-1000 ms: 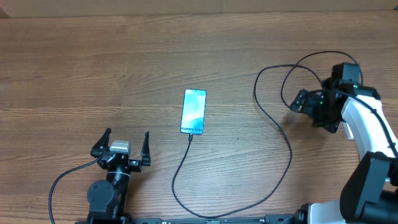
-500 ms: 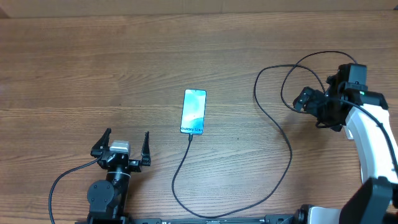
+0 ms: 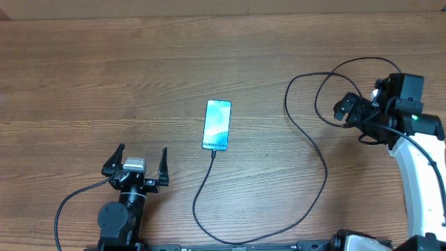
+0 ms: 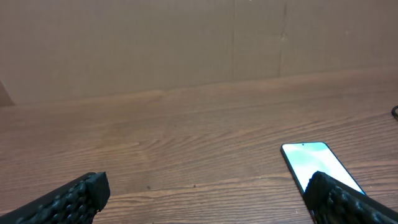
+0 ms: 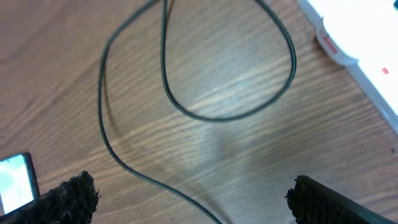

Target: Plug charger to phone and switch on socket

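Overhead, the phone (image 3: 217, 125) lies flat near the middle of the surface (image 3: 104, 70), a slim black-framed slab with a bright blue screen; one line of dark writing by its 6 o'clock edge is too small to read surely. The charger (image 3: 325, 174), a thin black cable, meets that edge with its plug tip, sweeps toward 5 o'clock, then climbs to loops at 2 o'clock. The left hand (image 3: 139, 159), at 7 o'clock from the phone, is released and grasps nothing. The right hand (image 3: 352, 122), at 3 o'clock over the loops, is likewise released. In the right wrist view, the white socket (image 5: 348, 37) shows a red mark.
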`<state>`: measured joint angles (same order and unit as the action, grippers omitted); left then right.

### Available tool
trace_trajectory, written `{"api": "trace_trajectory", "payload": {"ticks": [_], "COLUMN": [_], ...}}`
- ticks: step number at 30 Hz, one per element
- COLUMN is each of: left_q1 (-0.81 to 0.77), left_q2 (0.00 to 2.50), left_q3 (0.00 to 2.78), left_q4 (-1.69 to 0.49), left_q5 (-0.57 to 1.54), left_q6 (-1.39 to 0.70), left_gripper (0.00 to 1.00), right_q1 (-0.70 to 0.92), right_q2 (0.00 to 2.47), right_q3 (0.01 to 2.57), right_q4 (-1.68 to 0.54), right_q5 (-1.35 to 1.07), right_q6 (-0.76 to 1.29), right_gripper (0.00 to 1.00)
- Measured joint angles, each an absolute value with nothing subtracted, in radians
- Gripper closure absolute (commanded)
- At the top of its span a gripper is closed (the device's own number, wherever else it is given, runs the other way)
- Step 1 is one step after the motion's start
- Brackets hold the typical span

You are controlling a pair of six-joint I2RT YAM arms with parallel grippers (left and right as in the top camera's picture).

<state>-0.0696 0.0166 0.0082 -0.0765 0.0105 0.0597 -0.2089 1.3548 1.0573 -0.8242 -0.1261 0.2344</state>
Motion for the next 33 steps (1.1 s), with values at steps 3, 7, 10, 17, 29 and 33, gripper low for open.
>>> {"api": "trace_trajectory", "payload": {"ticks": [3,7,10,17,29,33], "left_q1": [-0.07,-0.07,-0.069,-0.069,-0.07,-0.07], "left_q2": [0.017,0.017,0.017,0.017,0.017,0.017], "left_q3": [0.008,0.008,0.008,0.008,0.008,0.008], "left_q4": [-0.076,-0.076,-0.076,-0.076,-0.076,-0.076], "left_q5": [0.01,0.01,0.01,0.01,0.01,0.01], "left_q6": [0.059,0.059,0.059,0.059,0.06,0.06], "left_gripper": [0.0,0.0,0.0,0.01,0.0,0.01], "right_q1": [-0.206,-0.182,-0.155,-0.106,-0.101,-0.101], "right_q2": [1.336,1.318,1.311,1.31,1.304,1.303], "right_q3": [1.017,0.92,0.836,0.694,0.518,0.515], "right_q4": [-0.755,-0.617,-0.544,-0.369,-0.167,-0.199], "right_q5": [-0.126,-0.15,-0.179,-0.232,-0.284,-0.285], "right_q6": [0.231,0.173,0.116,0.059,0.033,0.033], "right_gripper": [0.0,0.0,0.0,0.0,0.0,0.0]}}
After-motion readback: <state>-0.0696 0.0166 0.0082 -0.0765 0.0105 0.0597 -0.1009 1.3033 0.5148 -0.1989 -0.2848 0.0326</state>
